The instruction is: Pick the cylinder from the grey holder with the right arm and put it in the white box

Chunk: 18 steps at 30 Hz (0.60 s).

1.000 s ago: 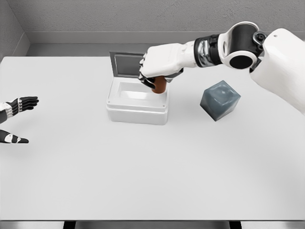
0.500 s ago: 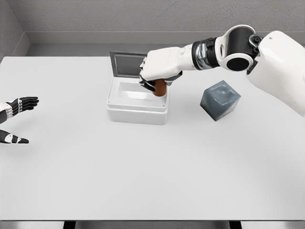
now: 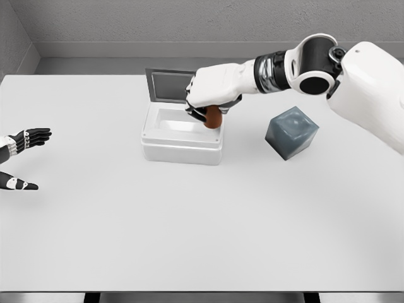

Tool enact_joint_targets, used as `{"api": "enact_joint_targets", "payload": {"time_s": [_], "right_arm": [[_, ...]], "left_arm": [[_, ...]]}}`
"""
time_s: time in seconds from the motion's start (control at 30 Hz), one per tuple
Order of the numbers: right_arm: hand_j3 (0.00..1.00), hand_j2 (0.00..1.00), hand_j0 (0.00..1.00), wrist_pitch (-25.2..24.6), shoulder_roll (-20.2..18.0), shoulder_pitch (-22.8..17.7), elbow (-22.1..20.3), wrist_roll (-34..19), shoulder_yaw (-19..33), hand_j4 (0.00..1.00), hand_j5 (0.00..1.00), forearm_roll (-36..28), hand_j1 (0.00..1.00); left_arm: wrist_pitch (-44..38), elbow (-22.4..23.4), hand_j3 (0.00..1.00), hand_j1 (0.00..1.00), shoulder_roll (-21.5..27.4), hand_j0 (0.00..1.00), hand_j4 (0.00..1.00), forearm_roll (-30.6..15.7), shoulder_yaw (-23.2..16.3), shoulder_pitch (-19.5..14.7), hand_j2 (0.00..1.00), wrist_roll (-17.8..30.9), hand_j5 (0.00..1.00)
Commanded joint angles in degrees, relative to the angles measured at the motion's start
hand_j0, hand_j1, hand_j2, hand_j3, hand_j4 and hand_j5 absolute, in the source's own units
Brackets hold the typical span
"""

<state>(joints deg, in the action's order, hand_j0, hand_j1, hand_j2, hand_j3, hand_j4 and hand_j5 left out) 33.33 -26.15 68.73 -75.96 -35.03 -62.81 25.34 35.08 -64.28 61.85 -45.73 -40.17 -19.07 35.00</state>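
Observation:
My right hand [image 3: 205, 107] reaches in from the right and hovers over the right part of the white box [image 3: 182, 146]. Its fingers are curled around a reddish-brown cylinder [image 3: 213, 118], which hangs just above the box's inner right wall. The box stands open with its grey lid [image 3: 168, 85] tilted up at the back. The grey holder [image 3: 291, 132], a dark cube, sits on the table to the right of the box. My left hand [image 3: 19, 158] rests at the far left edge with its fingers spread.
The white table [image 3: 202, 227] stretches wide in front of the box and holder. A grey wall runs along its far edge.
The right hand has shifted slightly right and lowered the cylinder a little toward the box's right side. The left hand has not moved.

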Motion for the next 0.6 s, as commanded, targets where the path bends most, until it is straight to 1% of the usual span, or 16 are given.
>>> {"api": "enact_joint_targets", "payload": {"time_s": [0.0, 0.57], "right_arm": [[0.27, 0.27, 0.27, -0.1, 0.0, 0.0, 0.4, 0.0, -0.1, 0.27, 0.27, -0.2, 0.27], [0.27, 0.27, 0.27, -0.2, 0.1, 0.3, 0.7, 0.0, -0.1, 0.27, 0.27, -0.2, 0.27]], "left_arm": [[-0.1, -0.1, 1.0, 1.0, 0.1, 1.0, 1.0, -0.4, 0.1, 0.0, 1.0, 0.0, 1.0], [-0.1, 0.0, 1.0, 1.0, 0.2, 1.0, 1.0, -0.4, 0.1, 0.0, 1.0, 0.0, 1.0]]}}
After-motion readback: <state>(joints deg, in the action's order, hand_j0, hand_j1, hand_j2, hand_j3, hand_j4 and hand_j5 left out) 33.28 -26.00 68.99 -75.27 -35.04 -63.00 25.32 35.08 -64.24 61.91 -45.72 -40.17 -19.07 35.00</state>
